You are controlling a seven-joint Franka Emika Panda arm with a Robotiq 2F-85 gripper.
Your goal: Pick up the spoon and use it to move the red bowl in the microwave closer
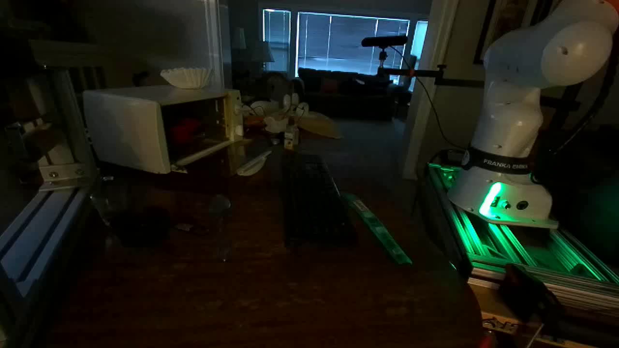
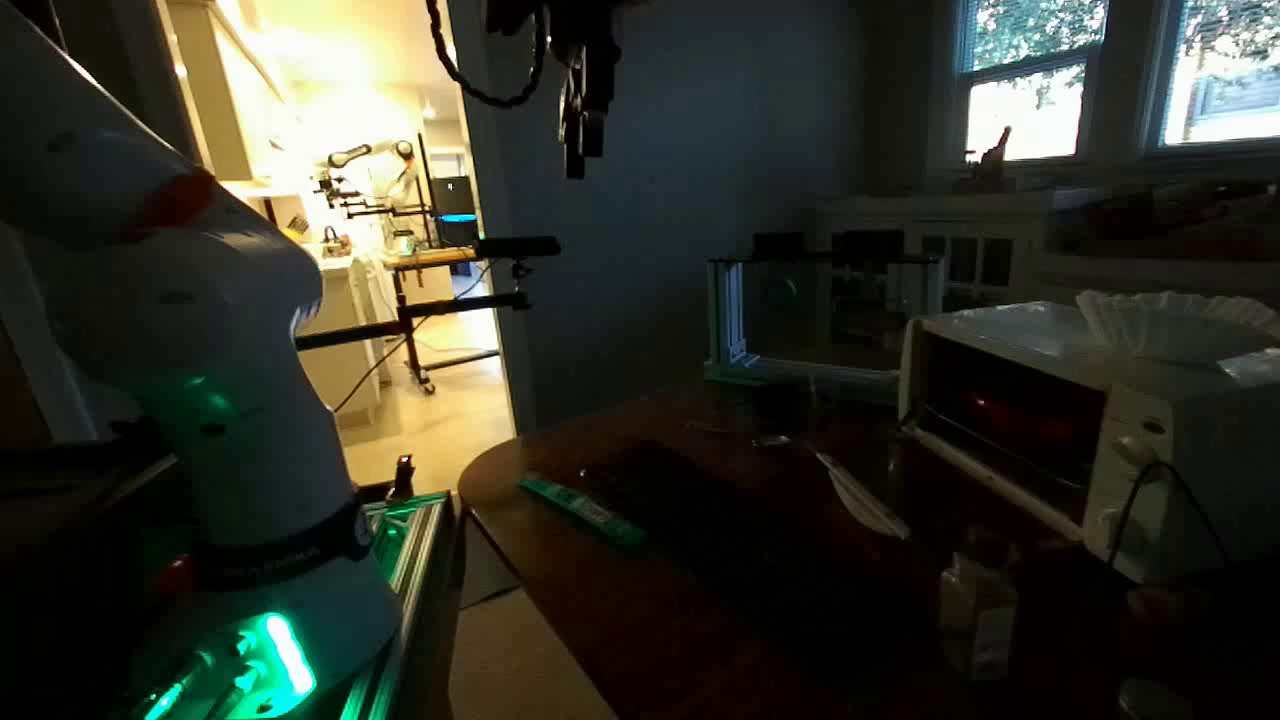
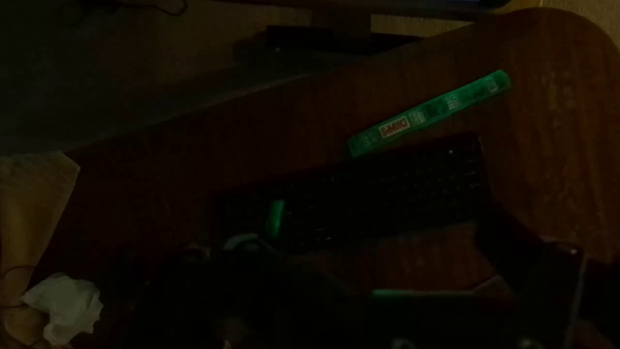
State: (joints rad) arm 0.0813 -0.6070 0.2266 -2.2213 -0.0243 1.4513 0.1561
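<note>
The scene is dark. The microwave (image 1: 125, 125), also in an exterior view (image 2: 1200, 430), is white with its door folded down and a pale handle (image 1: 254, 164) at its outer edge. The red bowl (image 1: 186, 130) sits dimly inside the cavity, also in an exterior view (image 2: 1020, 410). A clear spoon-like shape (image 1: 220, 205) is on the table before the microwave; it is too faint to be sure it is the spoon. My gripper (image 2: 582, 165) hangs high above the table, apart from everything. In the wrist view its dark fingers (image 3: 380, 228) stand apart with nothing between them.
A black keyboard (image 1: 316, 203) and a green packet (image 3: 428, 114) lie mid-table. A dark-filled clear container (image 1: 135, 222) stands near the left metal frame (image 1: 41, 232). A white fluted paper cup (image 1: 186, 77) sits on the microwave. A bottle (image 2: 978, 615) stands near the microwave.
</note>
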